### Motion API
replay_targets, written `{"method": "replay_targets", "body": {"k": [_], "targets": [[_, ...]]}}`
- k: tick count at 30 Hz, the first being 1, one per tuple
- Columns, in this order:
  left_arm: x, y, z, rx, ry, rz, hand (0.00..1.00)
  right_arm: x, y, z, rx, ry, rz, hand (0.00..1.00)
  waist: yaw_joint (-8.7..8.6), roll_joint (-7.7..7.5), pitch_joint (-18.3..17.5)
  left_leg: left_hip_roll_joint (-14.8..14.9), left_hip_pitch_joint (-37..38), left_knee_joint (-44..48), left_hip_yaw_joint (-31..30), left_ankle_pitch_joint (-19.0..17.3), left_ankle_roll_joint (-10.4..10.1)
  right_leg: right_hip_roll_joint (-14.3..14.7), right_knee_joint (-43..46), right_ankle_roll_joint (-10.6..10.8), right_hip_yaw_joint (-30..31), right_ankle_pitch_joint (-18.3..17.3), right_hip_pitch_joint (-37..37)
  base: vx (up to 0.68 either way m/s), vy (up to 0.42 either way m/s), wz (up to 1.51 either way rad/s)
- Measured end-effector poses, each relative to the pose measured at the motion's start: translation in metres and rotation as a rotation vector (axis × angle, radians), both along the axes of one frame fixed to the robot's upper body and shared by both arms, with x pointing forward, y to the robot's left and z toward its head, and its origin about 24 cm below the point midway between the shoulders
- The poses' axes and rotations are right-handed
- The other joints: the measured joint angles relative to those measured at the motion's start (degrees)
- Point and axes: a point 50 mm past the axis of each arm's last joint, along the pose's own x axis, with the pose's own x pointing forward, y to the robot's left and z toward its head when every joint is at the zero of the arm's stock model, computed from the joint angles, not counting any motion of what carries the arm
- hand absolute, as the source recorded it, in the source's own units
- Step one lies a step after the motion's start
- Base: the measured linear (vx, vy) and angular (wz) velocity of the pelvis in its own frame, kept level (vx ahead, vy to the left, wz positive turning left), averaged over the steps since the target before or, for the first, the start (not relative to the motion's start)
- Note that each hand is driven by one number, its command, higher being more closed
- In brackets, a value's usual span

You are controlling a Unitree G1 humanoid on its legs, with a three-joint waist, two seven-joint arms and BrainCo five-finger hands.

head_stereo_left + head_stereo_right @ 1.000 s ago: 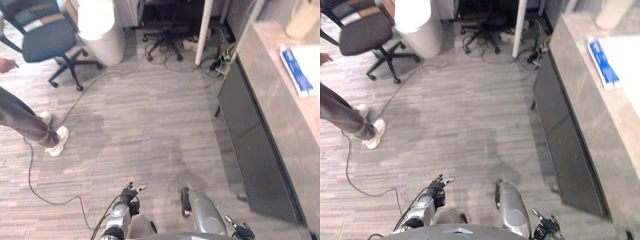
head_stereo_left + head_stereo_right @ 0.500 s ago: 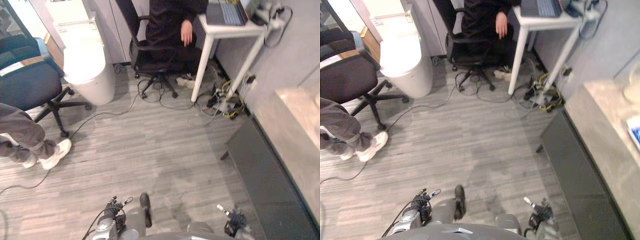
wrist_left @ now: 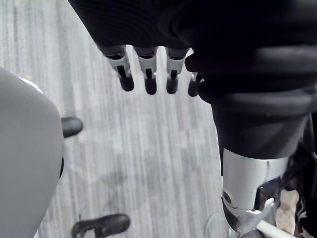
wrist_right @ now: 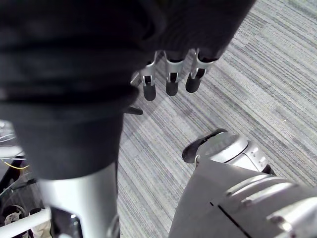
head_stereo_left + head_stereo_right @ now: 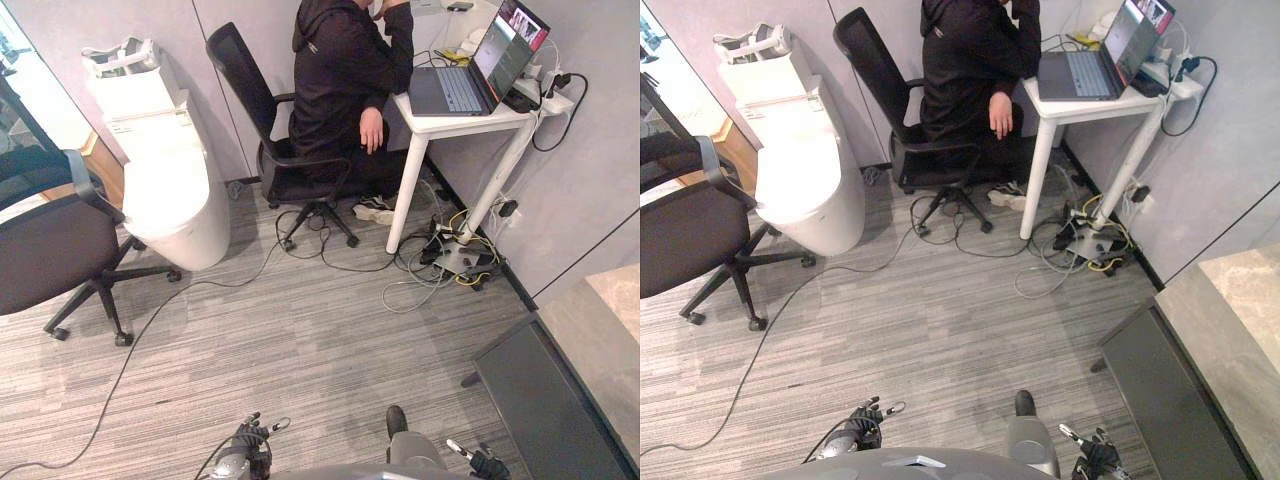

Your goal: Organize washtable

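Beige stone tops the washtable (image 5: 1230, 300), whose corner sits at 4 o'clock in the eye views, over a dark cabinet front (image 5: 1170, 400). It looks hard, smooth and fixed, so I judge things on it would slide easily. What lies there, and where to grip it, I cannot tell from this corner. The 2 hands hang at 6 o'clock, well apart from it. The left hand (image 3: 148, 79) and right hand (image 4: 171, 84) have fingers straight and loose, holding nothing. At 12 o'clock a person (image 5: 345, 80) sits by a desk (image 5: 480, 118); a toilet (image 5: 170, 180) stands at 10 o'clock.
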Motion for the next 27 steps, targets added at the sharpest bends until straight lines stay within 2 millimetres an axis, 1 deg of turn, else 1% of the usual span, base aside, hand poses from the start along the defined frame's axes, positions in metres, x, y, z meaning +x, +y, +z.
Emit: {"method": "replay_targets", "body": {"k": [4, 6, 8, 10, 11, 12, 13, 14, 15, 16, 17, 18, 19, 20, 21, 22, 23, 24, 25, 26, 27], "targets": [[-0.001, 0.0, 0.0, 0.008, 0.007, -0.029, 0.0, -0.006, 0.001, -0.001, 0.006, 0.014, -0.007, 0.0, 0.0, 0.0, -0.08, 0.24, 0.0, -0.2, -1.61, -0.23, -0.31, -0.04, -1.5, 0.08, -2.0, 0.09, 1.75, 0.0, -0.019, 0.19], [-0.003, 0.001, -0.001, 0.008, 0.021, -0.054, 0.0, -0.007, 0.004, -0.002, 0.016, 0.018, -0.007, 0.0, 0.09, -0.08, -0.14, 0.58, -0.03, -0.16, -1.82, -0.5, -0.19, 0.03, -2.01, 0.05, -2.73, 0.07, 2.3, 0.03, -0.008, 0.16], [-0.004, 0.003, -0.001, 0.013, 0.031, -0.06, 0.0, -0.01, 0.01, -0.005, 0.04, 0.024, -0.014, 0.0, 0.15, -0.19, -0.17, 1.1, -0.09, 0.04, -1.97, -0.9, -0.49, 0.41, -1.46, -0.34, -3.1, -0.46, 2.38, 0.04, -0.022, 0.09], [-0.004, 0.007, -0.001, 0.022, 0.035, -0.059, 0.0, -0.014, 0.016, -0.007, 0.071, 0.036, -0.024, 0.0, 0.34, -0.5, -0.31, 1.88, 0.02, 0.39, -1.86, -1.66, -0.95, 1.08, 1.34, -0.74, -3.14, -2.47, 1.32, 0.06, -0.051, -0.01], [-0.005, 0.012, -0.001, 0.03, 0.038, -0.062, 0.0, -0.018, 0.019, -0.009, 0.09, 0.049, -0.037, 0.0, 0.35, -0.65, -0.38, 2.62, 0.33, 1.03, -1.58, -2.53, -1.33, 1.75, 4.2, -1.37, -3.05, -4.64, 0.41, 0.12, -0.096, -0.19], [-0.007, 0.018, -0.001, 0.04, 0.049, -0.05, 0.0, -0.022, 0.02, -0.01, 0.105, 0.059, -0.051, 0.0, 0.3, -0.36, -0.18, 4.13, 1.3, 2.92, -0.14, -4.32, -2.61, 3.06, 8.93, -2.5, -2.54, -7.72, -0.63, 0.15, -0.128, -0.33], [-0.011, 0.02, -0.001, 0.042, 0.061, -0.035, 0.0, -0.024, 0.02, -0.01, 0.106, 0.064, -0.047, 0.0, 0.25, -0.04, -0.06, 5.31, 1.94, 4.72, 1.04, -5.29, -3.51, 4.09, 11.98, -3.74, -2.53, -9.79, -1.07, 0.23, -0.148, -0.64], [-0.027, 0.031, -0.003, 0.063, 0.099, -0.005, 0.0, -0.03, 0.022, -0.011, 0.112, 0.08, -0.042, 0.0, 0.44, -0.8, -0.79, 7.37, 1.75, 12.79, 3.21, -6.99, -5.54, 5.64, 16.58, -4.69, -2.13, -13.57, -1.27, 0.16, -0.176, -0.81], [-0.031, 0.042, -0.001, 0.081, 0.105, 0.026, 0.0, -0.036, 0.025, -0.013, 0.126, 0.106, -0.048, 0.0, 0.18, -2.45, -0.81, 10.5, -2.46, 27.79, 4.91, -6.81, -5.35, 6.6, 19.79, -4.62, -0.41, -15.75, -1.09, 0.1, -0.19, -0.86], [-0.033, 0.044, -0.001, 0.084, 0.107, 0.035, 0.0, -0.039, 0.023, -0.013, 0.121, 0.112, -0.053, 0.0, 0.24, -2.37, -0.82, 12.55, -4.99, 35.24, 4.86, -5.19, -3.7, 7.46, 20.67, -5.07, 0.44, -16.33, -0.73, -0.06, -0.245, -1.11], [-0.038, 0.041, -0.002, 0.076, 0.113, 0.049, 0.0, -0.039, 0.015, -0.011, 0.1, 0.112, -0.057, 0.0, 0.71, -1.45, -0.52, 14.86, -9.14, 46.81, 2.44, 1.0, 1.02, 9.54, 22.77, -6.07, 3.26, -17.75, -0.61, -0.1, -0.319, -1.59], [-0.043, 0.039, -0.003, 0.067, 0.124, 0.053, 0.0, -0.036, 0.007, -0.009, 0.077, 0.104, -0.055, 0.0, 1.68, -1.19, -0.14, 14.56, -11.87, 54.07, -2.13, 7.67, -0.57, 11.07, 24.03, -6.95, 7.14, -18.36, -0.18, -0.12, -0.322, -1.76], [-0.043, 0.035, -0.004, 0.059, 0.123, 0.053, 0.0, -0.034, 0.003, -0.008, 0.067, 0.099, -0.052, 0.0, 1.73, -0.38, 0.34, 13.73, -13.32, 57.28, -4.24, 6.38, -0.59, 11.78, 24.21, -7.18, 8.56, -18.49, 0.09, -0.06, -0.253, -1.66], [-0.042, 0.031, -0.004, 0.052, 0.12, 0.043, 0.0, -0.03, -0.004, -0.006, 0.047, 0.091, -0.053, 0.0, 1.25, 0.79, 1.03, 11.73, -15.81, 59.76, -6.85, 0.6, -0.6, 12.54, 23.99, -7.45, 11.41, -18.65, 1.0, 0.08, -0.112, -1.39], [-0.037, 0.029, -0.003, 0.056, 0.106, 0.014, 0.0, -0.028, -0.006, -0.005, 0.041, 0.086, -0.052, 0.0, 1.34, 0.93, 1.11, 9.59, -17.17, 57.4, -7.44, -3.07, -0.79, 12.75, 23.31, -7.55, 14.48, -18.74, 1.86, 0.13, -0.049, -1.29], [-0.034, 0.029, -0.003, 0.061, 0.097, -0.002, 0.0, -0.027, -0.006, -0.005, 0.04, 0.084, -0.05, 0.0, 1.34, 0.87, 1.12, 8.75, -17.45, 55.11, -7.84, -4.38, -0.52, 12.98, 22.78, -7.58, 16.22, -18.79, 2.22, 0.16, -0.002, -1.42], [-0.032, 0.028, -0.002, 0.067, 0.088, -0.028, 0.0, -0.024, -0.005, -0.005, 0.04, 0.078, -0.038, 0.0, 1.39, 0.82, 1.07, 6.87, -17.55, 47.88, -9.62, -6.33, -0.13, 13.53, 21.96, -7.96, 19.84, -19.5, 2.81, 0.11, 0.027, -1.19], [-0.031, 0.028, -0.002, 0.067, 0.079, -0.035, 0.0, -0.021, -0.005, -0.004, 0.04, 0.071, -0.032, 0.0, 1.43, 0.83, 1.04, 5.41, -17.5, 43.06, -12.2, -6.94, -0.34, 13.99, 21.95, -7.86, 22.02, -19.63, 2.62, 0.15, 0.096, -1.71], [-0.028, 0.026, 0.0, 0.065, 0.062, -0.044, 0.0, -0.013, -0.005, -0.003, 0.037, 0.054, -0.018, 0.0, 1.65, 1.03, 0.96, 2.05, -17.16, 34.04, -19.57, -7.7, -1.13, 15.18, 22.08, -7.6, 26.06, -19.75, 1.34, 0.2, 0.178, -1.89], [-0.024, 0.025, 0.001, 0.067, 0.048, -0.061, 0.0, -0.005, -0.005, -0.002, 0.032, 0.043, 0.017, 0.0, 1.75, 1.46, 0.69, 0.16, -16.93, 25.85, -26.35, -7.65, -1.59, 16.77, 22.15, -6.64, 30.32, -19.54, 0.24, 0.21, 0.23, -1.95], [-0.022, 0.023, 0.001, 0.067, 0.042, -0.072, 0.0, -0.003, -0.006, -0.002, 0.027, 0.043, 0.033, 0.0, 1.8, 1.9, 0.44, 0.22, -16.77, 22.3, -27.3, -7.1, -1.97, 17.6, 22.16, -5.99, 32.05, -19.44, -0.35, 0.21, 0.312, -1.94]]}}
